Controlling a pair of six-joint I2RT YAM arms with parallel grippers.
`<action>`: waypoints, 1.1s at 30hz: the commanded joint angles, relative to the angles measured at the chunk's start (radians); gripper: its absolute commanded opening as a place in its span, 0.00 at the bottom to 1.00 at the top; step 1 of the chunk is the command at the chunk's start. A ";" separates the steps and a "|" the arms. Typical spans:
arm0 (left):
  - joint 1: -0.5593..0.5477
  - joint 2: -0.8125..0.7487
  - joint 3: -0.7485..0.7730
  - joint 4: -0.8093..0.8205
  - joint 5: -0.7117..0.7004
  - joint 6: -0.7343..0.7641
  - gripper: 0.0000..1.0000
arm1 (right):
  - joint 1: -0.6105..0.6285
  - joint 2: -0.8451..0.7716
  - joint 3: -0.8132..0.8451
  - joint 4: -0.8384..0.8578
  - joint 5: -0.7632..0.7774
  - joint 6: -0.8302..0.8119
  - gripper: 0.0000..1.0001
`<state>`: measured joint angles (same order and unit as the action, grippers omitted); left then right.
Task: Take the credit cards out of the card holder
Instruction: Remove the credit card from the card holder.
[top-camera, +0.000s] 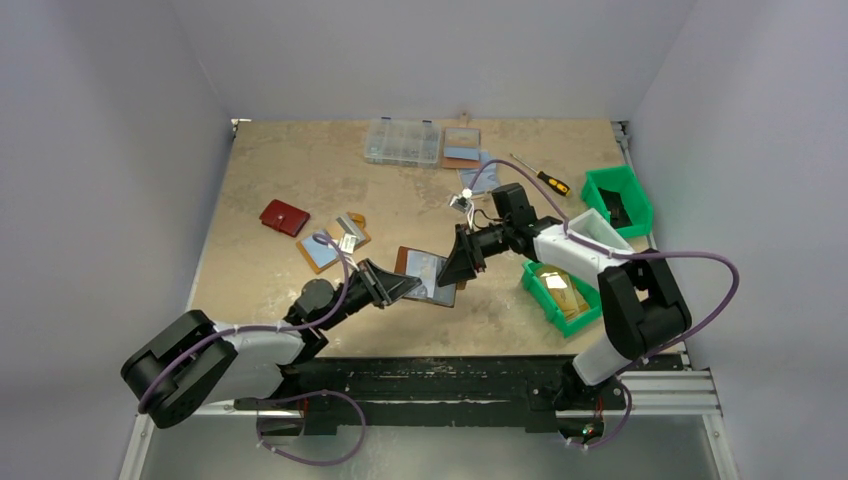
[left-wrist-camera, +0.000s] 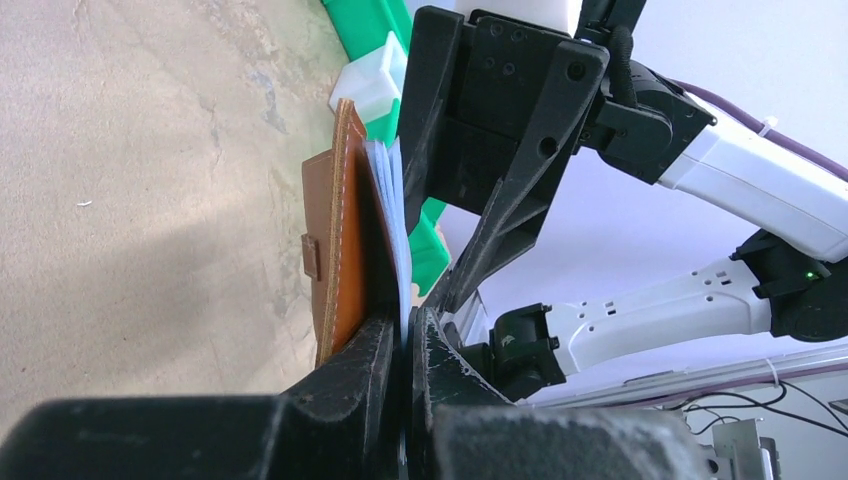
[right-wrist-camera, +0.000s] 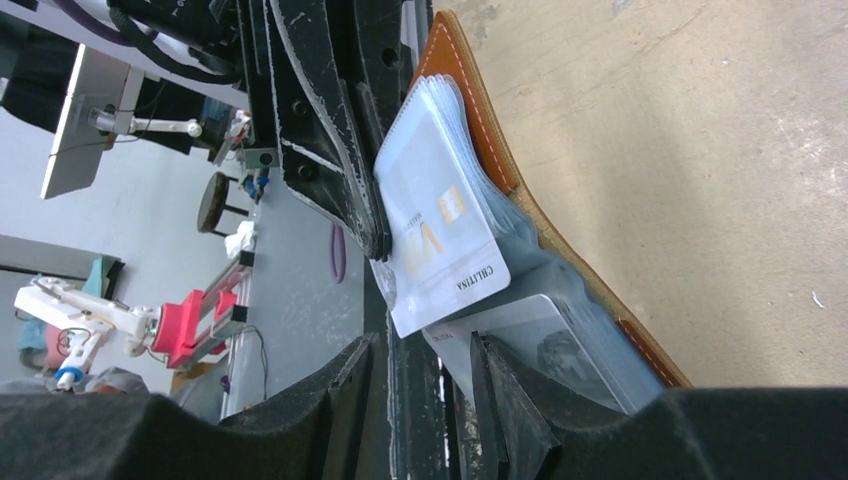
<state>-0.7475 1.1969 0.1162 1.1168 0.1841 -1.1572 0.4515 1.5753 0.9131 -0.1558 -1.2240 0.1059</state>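
The brown leather card holder (top-camera: 425, 272) lies open at the table's middle, its pale bluish sleeves up. My left gripper (top-camera: 395, 285) is shut on a sleeve edge; in the left wrist view its jaws (left-wrist-camera: 405, 330) pinch the pale sleeves beside the brown cover (left-wrist-camera: 340, 230). My right gripper (top-camera: 465, 258) is at the holder's right side. In the right wrist view its jaws (right-wrist-camera: 425, 390) stand apart around the corner of a silvery-grey card (right-wrist-camera: 545, 335) sticking out of a sleeve. A whitish card with a gold chip (right-wrist-camera: 440, 230) lies in the sleeve above, against the leather (right-wrist-camera: 480, 120).
A dark red wallet (top-camera: 284, 217) and another holder with a blue card (top-camera: 325, 248) lie left. A clear organiser box (top-camera: 402, 142), a brown holder (top-camera: 461, 147) and a screwdriver (top-camera: 545, 180) lie at the back. Green bins (top-camera: 618, 198) (top-camera: 560, 293) and a white bin (top-camera: 600, 235) stand right.
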 joint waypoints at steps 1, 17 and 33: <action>-0.023 -0.009 0.025 0.075 -0.005 0.024 0.00 | -0.001 -0.025 -0.023 0.079 -0.057 0.052 0.46; -0.093 0.101 0.071 0.185 -0.030 0.023 0.00 | -0.019 -0.033 -0.081 0.296 -0.113 0.276 0.28; -0.132 0.142 0.108 0.218 -0.082 0.053 0.00 | -0.044 -0.003 -0.133 0.461 -0.115 0.461 0.40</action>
<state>-0.8597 1.3190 0.1669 1.2137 0.1036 -1.1316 0.4049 1.5753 0.7929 0.2199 -1.3132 0.5098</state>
